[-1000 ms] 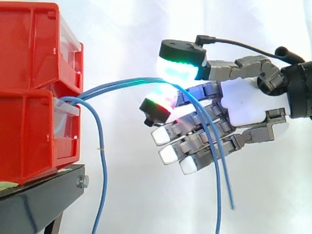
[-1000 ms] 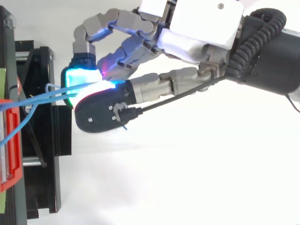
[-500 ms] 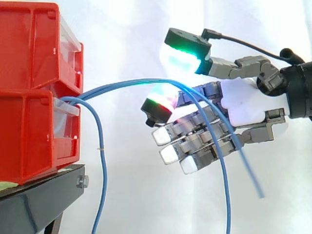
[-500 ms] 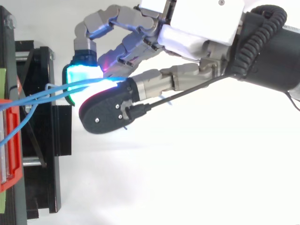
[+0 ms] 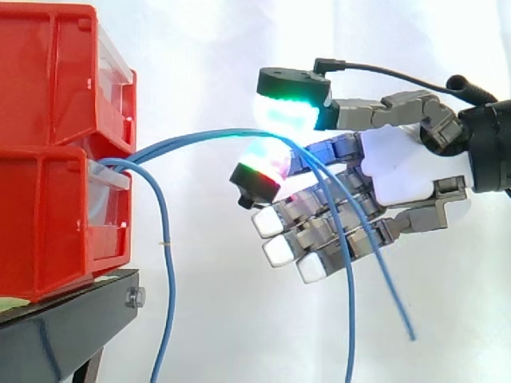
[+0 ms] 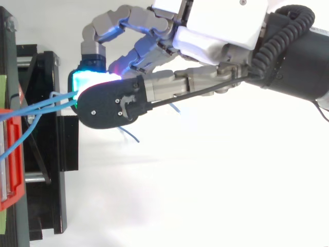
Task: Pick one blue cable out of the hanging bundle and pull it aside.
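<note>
Robot hand [image 5: 399,171] pinches two thin blue cables [image 5: 200,142] between thumb and finger, off the lower red plastic bin's [image 5: 48,215] front edge; third blue cable [image 5: 169,263] hangs free. Grasp step, I'd say. Next: drop one, pull aside.

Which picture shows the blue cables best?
The side view. There the blue cables run from the red bin across the hand, then droop below it. In the top view, the hand covers most of them; short stretches show at the left.
</note>
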Action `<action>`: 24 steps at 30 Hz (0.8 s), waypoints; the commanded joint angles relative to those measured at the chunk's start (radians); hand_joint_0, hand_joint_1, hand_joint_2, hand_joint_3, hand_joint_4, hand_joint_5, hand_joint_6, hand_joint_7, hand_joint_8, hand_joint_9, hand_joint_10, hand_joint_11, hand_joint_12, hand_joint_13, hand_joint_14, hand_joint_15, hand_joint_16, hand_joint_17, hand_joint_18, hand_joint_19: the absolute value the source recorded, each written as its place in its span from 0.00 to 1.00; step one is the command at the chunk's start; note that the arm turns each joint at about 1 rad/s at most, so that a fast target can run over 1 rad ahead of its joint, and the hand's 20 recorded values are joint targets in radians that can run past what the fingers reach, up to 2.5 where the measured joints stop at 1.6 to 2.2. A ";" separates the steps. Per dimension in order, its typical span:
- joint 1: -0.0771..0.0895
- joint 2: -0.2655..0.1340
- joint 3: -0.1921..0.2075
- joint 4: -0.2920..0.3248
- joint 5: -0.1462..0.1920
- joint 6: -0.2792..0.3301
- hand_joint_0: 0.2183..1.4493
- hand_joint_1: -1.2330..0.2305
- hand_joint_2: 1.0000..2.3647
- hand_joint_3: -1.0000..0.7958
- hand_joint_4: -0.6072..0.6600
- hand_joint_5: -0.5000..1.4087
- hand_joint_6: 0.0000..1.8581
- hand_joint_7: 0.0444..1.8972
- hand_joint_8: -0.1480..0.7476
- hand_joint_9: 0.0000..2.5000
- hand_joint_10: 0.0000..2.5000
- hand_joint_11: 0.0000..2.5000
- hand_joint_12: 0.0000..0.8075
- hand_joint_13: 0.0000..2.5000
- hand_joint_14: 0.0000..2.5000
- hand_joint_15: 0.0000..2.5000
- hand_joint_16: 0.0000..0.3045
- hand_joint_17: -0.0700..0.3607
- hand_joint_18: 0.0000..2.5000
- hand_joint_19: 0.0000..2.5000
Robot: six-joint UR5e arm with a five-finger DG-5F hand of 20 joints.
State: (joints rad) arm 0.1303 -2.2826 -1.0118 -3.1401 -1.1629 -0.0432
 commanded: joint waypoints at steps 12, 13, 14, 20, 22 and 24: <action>0.000 0.000 0.007 -0.012 0.000 -0.006 0.45 0.19 0.00 0.30 0.41 0.17 0.48 0.63 0.40 0.31 0.01 0.18 0.45 0.30 0.01 0.15 0.17 0.44 0.28 0.14; -0.001 0.002 0.007 -0.014 -0.001 -0.006 0.46 0.19 0.00 0.29 0.41 0.17 0.48 0.63 0.40 0.32 0.01 0.18 0.45 0.30 0.01 0.15 0.17 0.43 0.28 0.14; -0.001 0.000 0.007 -0.014 -0.001 -0.006 0.46 0.19 0.00 0.29 0.41 0.17 0.48 0.63 0.39 0.32 0.01 0.18 0.45 0.31 0.01 0.15 0.17 0.43 0.28 0.14; 0.000 0.000 0.009 -0.015 -0.001 -0.006 0.26 0.24 0.00 0.28 0.51 0.18 0.47 0.59 0.42 0.34 0.01 0.19 0.47 0.32 0.01 0.16 0.18 0.44 0.29 0.16; 0.000 0.000 0.007 -0.015 -0.001 -0.006 0.22 0.28 0.00 0.28 0.53 0.18 0.47 0.58 0.45 0.35 0.01 0.18 0.49 0.32 0.01 0.16 0.19 0.47 0.30 0.17; -0.001 0.000 0.007 -0.015 -0.001 -0.006 0.19 0.35 0.00 0.28 0.54 0.19 0.46 0.59 0.48 0.37 0.01 0.18 0.52 0.34 0.01 0.16 0.21 0.49 0.31 0.18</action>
State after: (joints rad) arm 0.1300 -2.2824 -1.0039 -3.1553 -1.1643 -0.0491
